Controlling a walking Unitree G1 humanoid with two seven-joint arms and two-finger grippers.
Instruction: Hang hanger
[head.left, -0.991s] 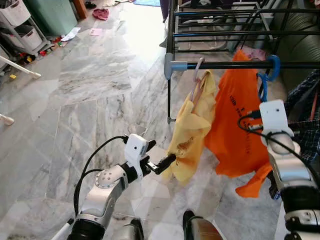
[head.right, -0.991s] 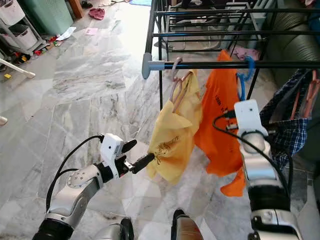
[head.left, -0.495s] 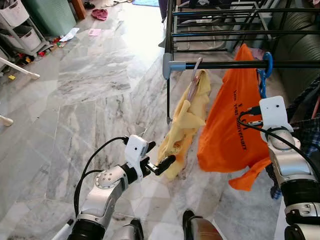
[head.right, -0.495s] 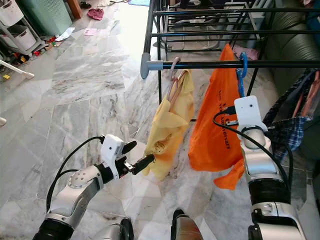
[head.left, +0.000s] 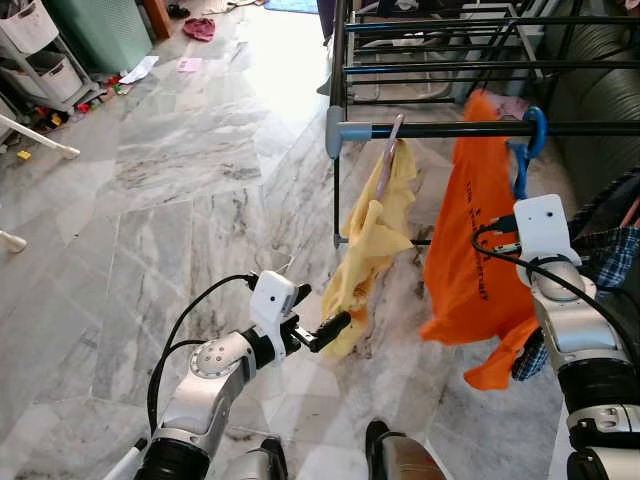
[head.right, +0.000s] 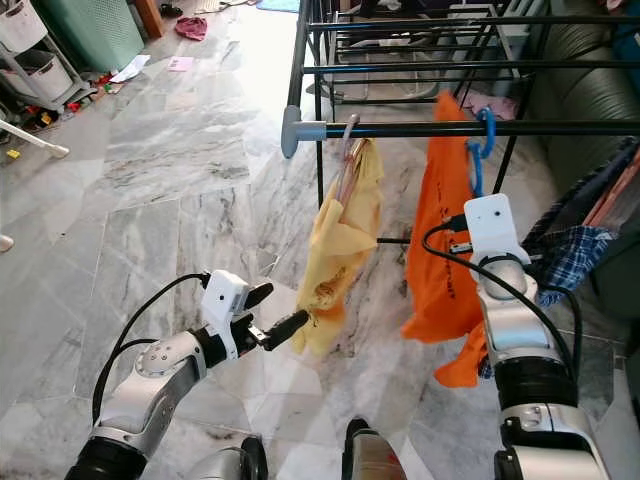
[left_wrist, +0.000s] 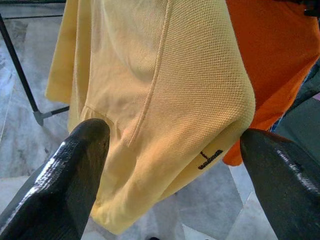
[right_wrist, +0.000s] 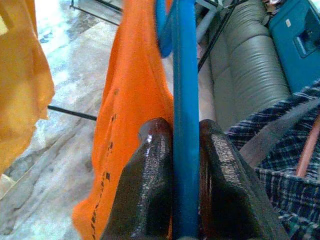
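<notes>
Left eye view: grey marble floor (head.left: 170, 150), black drying rack (head.left: 440, 129); right gripper (right_wrist: 182, 165) clamps blue hanger (right_wrist: 185, 100); left gripper (left_wrist: 170, 165) spread apart.

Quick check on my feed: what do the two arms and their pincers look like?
Both arms are silver metal with black joints. Each wrist carries a white boxy camera module fed by looping black cables. The left pincer and right pincer each have two long, glossy black fingers.

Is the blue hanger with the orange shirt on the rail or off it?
On it: the blue hanger hooks over the black rail, while the right gripper is clamped on its bar.
</notes>
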